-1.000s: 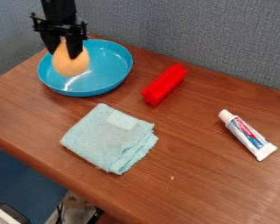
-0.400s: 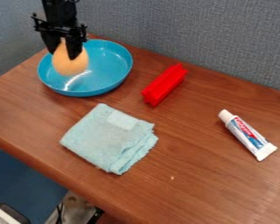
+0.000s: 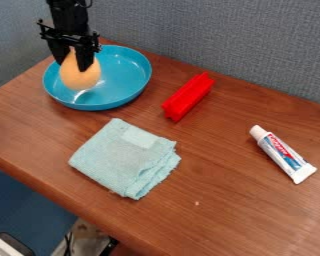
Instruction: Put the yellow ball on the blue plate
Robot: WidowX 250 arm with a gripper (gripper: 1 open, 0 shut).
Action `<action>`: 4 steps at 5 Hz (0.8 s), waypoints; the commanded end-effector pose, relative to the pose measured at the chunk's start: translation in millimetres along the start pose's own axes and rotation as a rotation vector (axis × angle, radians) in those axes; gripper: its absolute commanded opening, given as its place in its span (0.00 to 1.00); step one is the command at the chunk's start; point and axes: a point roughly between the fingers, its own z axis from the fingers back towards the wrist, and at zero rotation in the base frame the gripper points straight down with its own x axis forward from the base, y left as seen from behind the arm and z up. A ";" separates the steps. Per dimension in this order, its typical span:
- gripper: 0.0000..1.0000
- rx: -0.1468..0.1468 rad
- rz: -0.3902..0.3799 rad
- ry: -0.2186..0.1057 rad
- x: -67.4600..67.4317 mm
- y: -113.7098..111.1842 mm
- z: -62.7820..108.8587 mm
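Nothing has shifted noticeably since the earlier frames: the black end effector (image 3: 77, 48) hangs in the same spot above the left part of the dish, pointing straight down. Its 2 dark fingers (image 3: 91, 46) pinch the smooth matte yellow-orange ball (image 3: 79, 73) from both sides near its top, so the end effector is closed on the ball. That ball sits low inside the round shallow turquoise-blue plastic plate (image 3: 123, 72), over the plate's left half; whether its underside touches the plate floor cannot be told from this view. A pale reflection shows on the plate floor just below the ball.

This plate rests at the back left of the brown wooden tabletop (image 3: 216, 160). To its right, apart from the rim, lies a red rectangular plastic block (image 3: 190, 96), angled diagonally. Nearer the front, a pale teal folded cloth (image 3: 124, 157) lies flat with a crumpled upper layer. Well to the right rests a white toothpaste tube (image 3: 282, 152) with red and blue print, its cap toward the back. Behind the tabletop stands a grey textured wall (image 3: 230, 35).
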 end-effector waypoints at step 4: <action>0.00 0.035 -0.022 -0.055 11.8 3.6 16.8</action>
